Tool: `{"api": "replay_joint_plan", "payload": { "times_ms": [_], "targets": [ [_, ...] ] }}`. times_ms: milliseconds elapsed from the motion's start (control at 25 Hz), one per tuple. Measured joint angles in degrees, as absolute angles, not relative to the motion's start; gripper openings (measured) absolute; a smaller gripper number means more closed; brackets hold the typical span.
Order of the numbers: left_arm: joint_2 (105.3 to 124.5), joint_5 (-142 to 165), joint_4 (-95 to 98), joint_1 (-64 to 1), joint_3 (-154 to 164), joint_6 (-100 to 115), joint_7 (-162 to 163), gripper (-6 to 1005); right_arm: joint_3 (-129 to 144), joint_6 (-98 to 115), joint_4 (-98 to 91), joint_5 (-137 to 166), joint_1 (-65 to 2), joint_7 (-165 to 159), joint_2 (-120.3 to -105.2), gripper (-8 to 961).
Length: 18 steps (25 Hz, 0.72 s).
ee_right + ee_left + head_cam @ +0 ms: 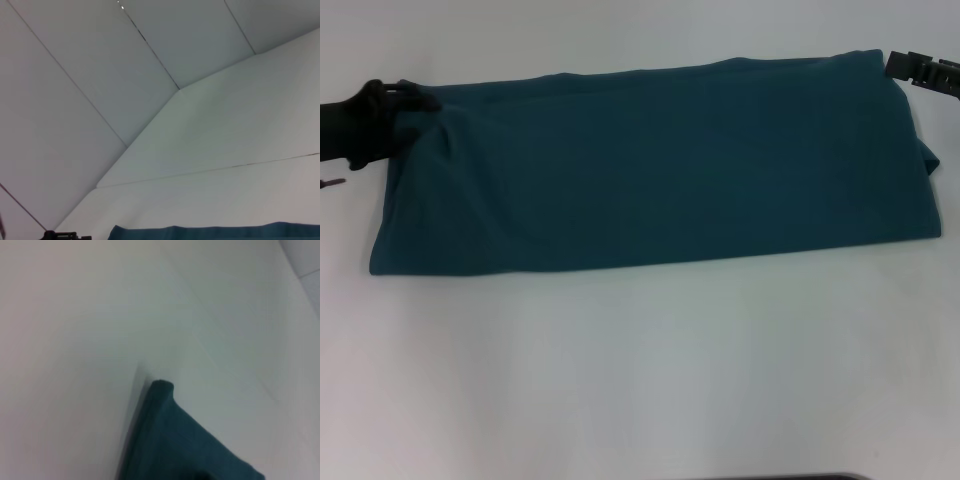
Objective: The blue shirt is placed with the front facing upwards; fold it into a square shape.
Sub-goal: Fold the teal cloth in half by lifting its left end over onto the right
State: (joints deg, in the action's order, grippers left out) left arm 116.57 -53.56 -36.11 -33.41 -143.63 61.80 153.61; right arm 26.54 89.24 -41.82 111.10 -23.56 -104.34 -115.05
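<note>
The blue shirt (660, 165) lies across the tabletop's (640, 380) far half as a long band; left end effector (405, 100) opens at its far-left corner; right end effector (920, 70), grip untellable, at far-right corner; crosswise folding into a square remains.

Dark teal-blue cotton shirt (660, 165), folded into a long band, lies across the far half of the white counter (640, 380). Left end effector (405, 105) at its far-left corner; right end effector (920, 68) at its far-right corner.
</note>
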Motion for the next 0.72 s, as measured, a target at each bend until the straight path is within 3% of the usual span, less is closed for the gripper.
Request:
{"api": "replay_joint_plan", "payload": {
  "times_ms": [160, 400, 720],
  "targets": [
    [116.28, -51.51, -34.15, -35.09, -143.61, 60.72, 154.11, 471, 26.54, 89.42, -41.82, 111.10, -23.46, -104.32, -115.05, 617],
    [116.20, -51.23, -34.10, -34.90, -143.98, 60.30, 155.54, 628, 26.54, 89.47, -41.82, 111.10, -23.36, -104.32, -115.05, 617],
    [116.17, -51.13, -33.17, -35.00, -144.70, 60.09, 155.99, 626, 26.54, 89.48, -41.84, 111.10, -23.21, -104.32, -115.05, 617]
  ]
}}
